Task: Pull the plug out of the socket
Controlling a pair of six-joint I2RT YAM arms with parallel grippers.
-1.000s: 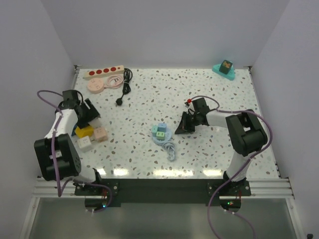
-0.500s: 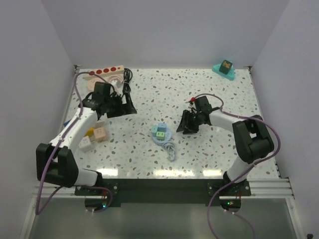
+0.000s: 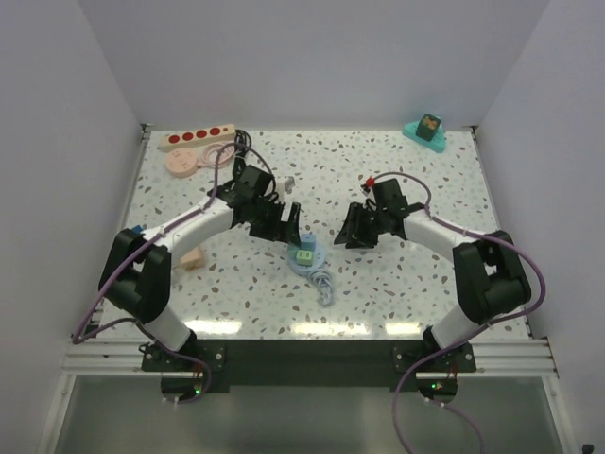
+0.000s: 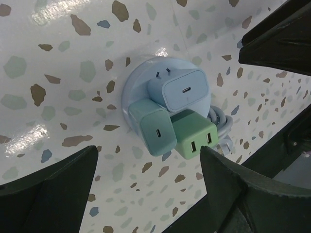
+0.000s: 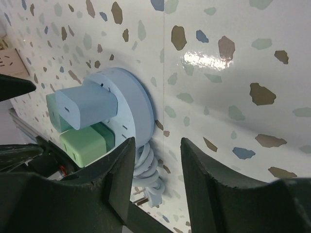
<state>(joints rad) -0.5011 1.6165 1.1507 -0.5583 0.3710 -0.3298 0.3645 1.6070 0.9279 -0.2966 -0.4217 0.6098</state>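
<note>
Left gripper (image 3: 288,224) hung with its jaws spread wide and empty, just left of and beyond the round blue socket (image 4: 127,94). The right gripper (image 3: 352,236), also parted and holding nothing, sat just right of it. The socket looked to lie loose on the table (image 3: 425,189), so a pull could have lifted the whole disc unless one arm pinned it. Its plugs stood packed and touching, so fingers might have caught two, or slipped on the smooth shells. A coiled light-blue cable (image 3: 323,284) trailed from the socket's near side. On its face sat the green plug (image 4: 197,138), teal plug (image 4: 155,128) and pale-blue plug (image 4: 182,90). Far off to its left rear lay a cream power strip (image 3: 196,138), red outlets apparently bare.
</note>
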